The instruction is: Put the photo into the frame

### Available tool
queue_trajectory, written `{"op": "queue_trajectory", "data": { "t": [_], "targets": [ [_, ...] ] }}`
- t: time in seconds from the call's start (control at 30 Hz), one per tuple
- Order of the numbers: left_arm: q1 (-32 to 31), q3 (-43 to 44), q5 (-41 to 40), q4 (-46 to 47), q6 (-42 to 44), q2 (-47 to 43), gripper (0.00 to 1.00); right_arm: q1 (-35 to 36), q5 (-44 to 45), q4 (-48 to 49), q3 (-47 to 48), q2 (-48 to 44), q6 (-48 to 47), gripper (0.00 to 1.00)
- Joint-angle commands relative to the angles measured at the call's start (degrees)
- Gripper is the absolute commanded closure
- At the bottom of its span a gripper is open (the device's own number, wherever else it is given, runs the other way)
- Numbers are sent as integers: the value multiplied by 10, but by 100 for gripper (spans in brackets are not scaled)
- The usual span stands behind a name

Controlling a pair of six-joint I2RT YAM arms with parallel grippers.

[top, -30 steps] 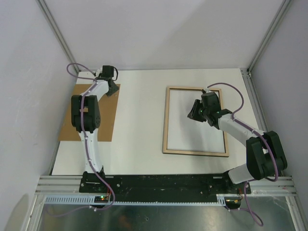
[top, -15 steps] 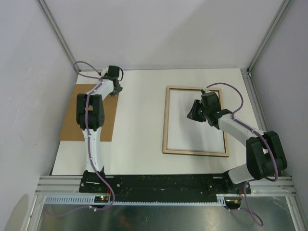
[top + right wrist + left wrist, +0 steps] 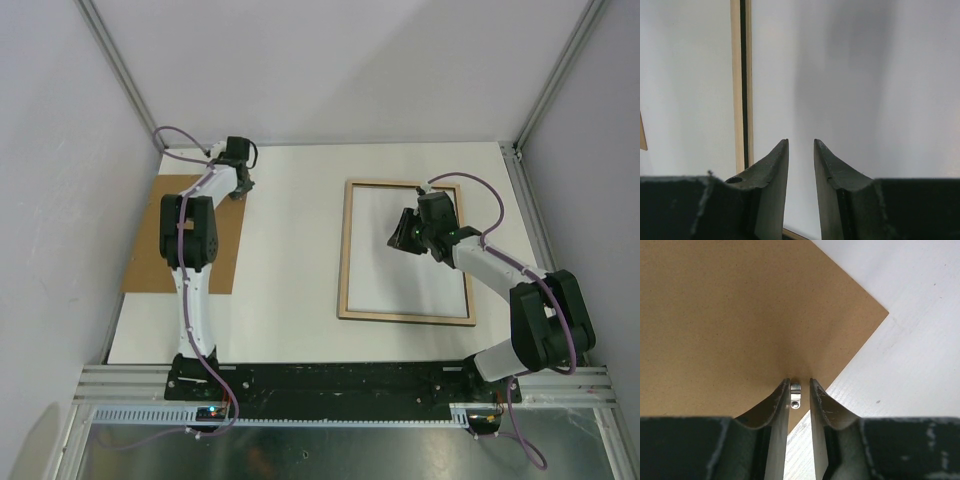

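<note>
Grey panel walls and aluminium posts close in a white table (image 3: pixel 290 230), with both arm bases bolted along its near edge.

Right of centre the frame (image 3: pixel 345 250) lies flat on the table, its pale wood reverse up and its long sides running away from the bases. Inside the rails is a flat white surface (image 3: pixel 400 290). Whether that is a sheet of paper or the table seen through the pane cannot be told from any view.

The right gripper (image 3: pixel 398 238) hangs over the far half of the frame's interior, nearer the left rail than the right. In the right wrist view its fingers (image 3: pixel 775 170) stand a narrow gap apart with nothing between them. Beyond the left fingertip runs one rail, pale wood with a dark line along it. A soft grey shadow falls across the white surface beside it.

On the left side of the table lies the brown cardboard backing board (image 3: pixel 150 250), well apart from the frame. The left arm reaches out over it, and the left gripper (image 3: pixel 241 188) is at the board's far right corner. In the left wrist view its fingers (image 3: pixel 777 410) are parted by a slim gap. A small metal fitting (image 3: pixel 795 394) on the board shows in that gap, narrower than the gap itself. The board's corner points out over bare table to the right.
</note>
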Motion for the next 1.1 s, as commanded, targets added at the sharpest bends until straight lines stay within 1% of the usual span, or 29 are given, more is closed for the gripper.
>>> {"op": "queue_trajectory", "data": {
  "t": [0.0,0.57,0.73,0.9,0.97,1.07],
  "targets": [
    [-8,11,-33,-13,-7,3,73,-1,-5,8,23,4,-9,68],
    [-17,13,-51,-34,3,20,77,-4,-21,6,23,6,-5,68],
    [-19,17,-50,-37,11,25,83,-5,-23,3,23,5,-5,69],
    [-23,13,-36,-40,24,25,97,-4,-25,6,23,3,-3,69],
    [-26,4,-27,-40,28,20,99,-3,-25,7,23,4,-1,69],
    [-31,-16,-10,-40,31,4,100,0,-26,12,23,7,3,68]
  ]
}}
